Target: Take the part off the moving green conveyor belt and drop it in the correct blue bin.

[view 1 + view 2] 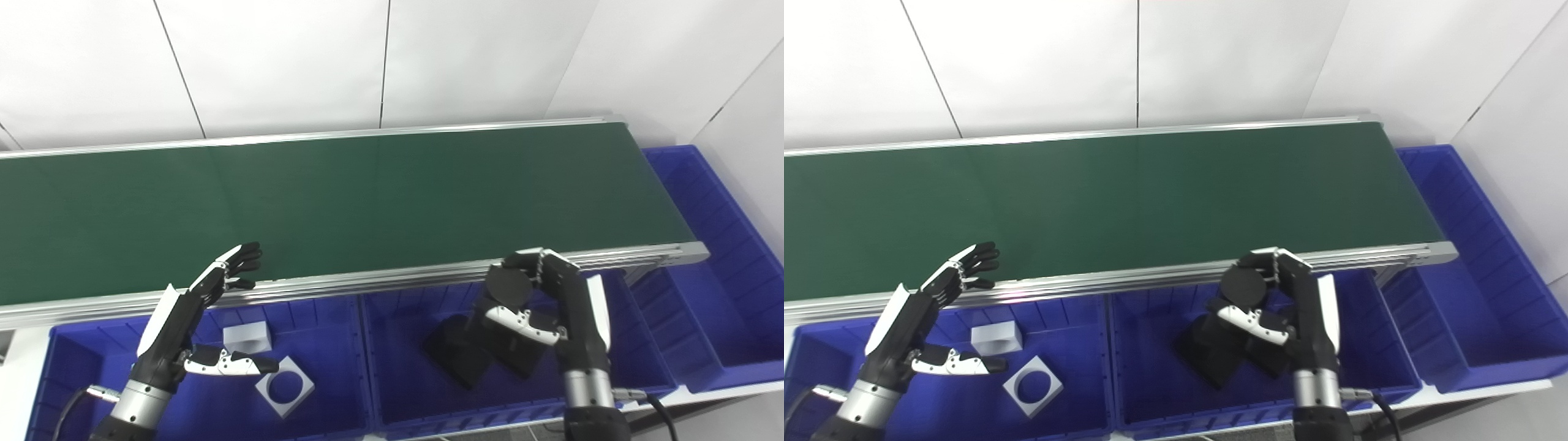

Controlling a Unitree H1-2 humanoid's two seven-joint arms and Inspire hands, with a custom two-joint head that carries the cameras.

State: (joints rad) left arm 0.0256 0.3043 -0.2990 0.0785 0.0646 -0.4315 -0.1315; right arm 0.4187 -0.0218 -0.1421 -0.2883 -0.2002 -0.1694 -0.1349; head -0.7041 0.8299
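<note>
Matt green belt, brushed metal rail, glossy blue plastic bins.

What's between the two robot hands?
Between the left robot hand and the right robot hand, both views show two grey parts in the left bin, the bin divider, and black parts in the middle bin.

The belt lies bare along its whole length, open to a hand from above; its metal rail runs between belt and bins; the left bin holds two grey parts near the left hand; the middle bin holds black parts under the right hand, its near-left floor free; the end bin shows bare floor
</note>
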